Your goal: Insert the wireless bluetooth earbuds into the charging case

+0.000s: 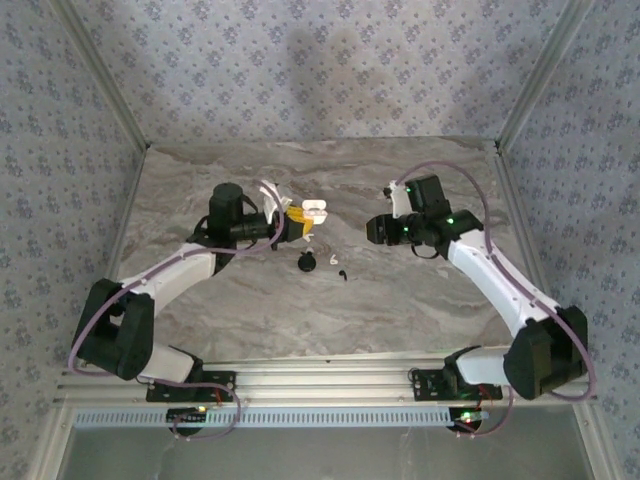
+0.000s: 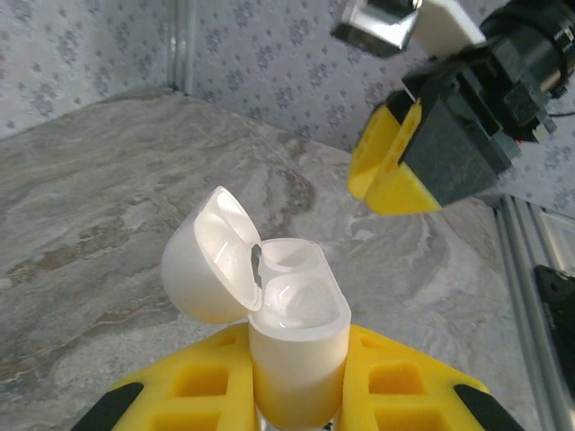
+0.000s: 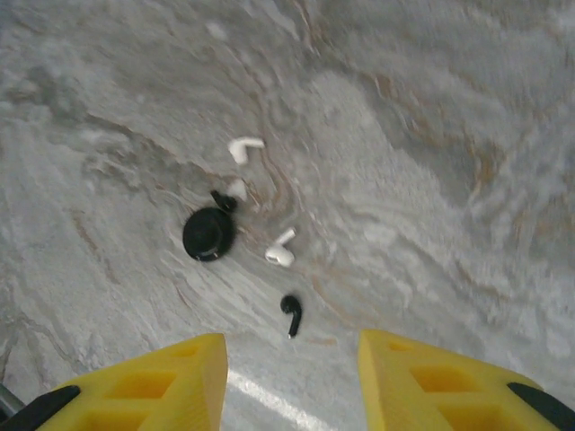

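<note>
four loose earbuds lie on the table (image 3: 449, 135), well apart from the case meant to take them. in the right wrist view the far white earbud (image 3: 244, 146) sits highest up, the near white earbud (image 3: 280, 251) lies just beside a black round case (image 3: 208, 233), and one black earbud lies against that case and the other lies nearest the camera. a small pale bit at the top edge of the black case is too small to tell.

the left claw (image 2: 296, 364) pinches the white charging case (image 2: 301, 310) by its lower body, lifted off the table. its lid (image 2: 211, 260) is flipped open to one side, and the two sockets face up and look empty. gripping low leaves the mouth and the hinge free, so nothing blocks an earbud coming in from above, and the raised, steady case spares the other arm from working against a thing that slides.

the right claw (image 3: 289, 359) hangs above the earbuds, its yellow fingers spread with nothing between them. the nearer black earbud and the near white one lie roughly in line with the gap, which suits a straight drop onto either. since the held case is white, i judge a white earbud the likelier pick.

no earbud is seated yet, so the task looks to be at its start. the pieces are tiny and smooth, so a pinch may squirt one sideways.
</note>
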`<control>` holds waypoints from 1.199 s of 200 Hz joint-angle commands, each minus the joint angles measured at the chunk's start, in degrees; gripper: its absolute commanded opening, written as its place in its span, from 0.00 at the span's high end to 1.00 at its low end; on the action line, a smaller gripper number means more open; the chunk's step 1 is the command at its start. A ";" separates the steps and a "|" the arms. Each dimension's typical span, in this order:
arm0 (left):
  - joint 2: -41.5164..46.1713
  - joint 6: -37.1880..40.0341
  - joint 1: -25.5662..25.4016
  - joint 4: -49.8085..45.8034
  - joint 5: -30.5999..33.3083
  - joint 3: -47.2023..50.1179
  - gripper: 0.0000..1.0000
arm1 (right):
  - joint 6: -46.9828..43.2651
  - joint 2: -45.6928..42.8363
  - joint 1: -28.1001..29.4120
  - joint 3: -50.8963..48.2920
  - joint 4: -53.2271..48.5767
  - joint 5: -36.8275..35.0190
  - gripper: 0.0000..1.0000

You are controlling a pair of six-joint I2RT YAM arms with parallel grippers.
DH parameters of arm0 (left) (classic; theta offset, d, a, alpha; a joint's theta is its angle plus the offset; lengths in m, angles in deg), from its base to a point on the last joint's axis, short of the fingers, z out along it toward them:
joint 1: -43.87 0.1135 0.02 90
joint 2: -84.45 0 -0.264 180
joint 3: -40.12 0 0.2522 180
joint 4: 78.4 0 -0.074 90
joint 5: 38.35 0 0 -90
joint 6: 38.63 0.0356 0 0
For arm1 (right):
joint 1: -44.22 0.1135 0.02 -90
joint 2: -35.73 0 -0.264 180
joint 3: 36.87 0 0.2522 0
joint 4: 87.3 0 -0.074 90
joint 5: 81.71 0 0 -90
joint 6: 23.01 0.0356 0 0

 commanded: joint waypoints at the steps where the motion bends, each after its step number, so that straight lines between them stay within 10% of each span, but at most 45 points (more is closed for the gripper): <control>1: 1.30 -4.63 1.83 12.45 2.33 3.85 0.88 | 5.10 4.38 2.10 4.31 -8.51 -3.84 0.56; 163: 13.39 -7.16 7.74 9.94 16.57 16.05 0.88 | -3.67 48.15 11.74 43.97 -20.62 -4.33 0.56; 240: 15.39 -6.28 9.79 3.87 16.24 14.87 0.88 | -30.65 51.53 13.23 45.41 -10.23 -0.03 0.51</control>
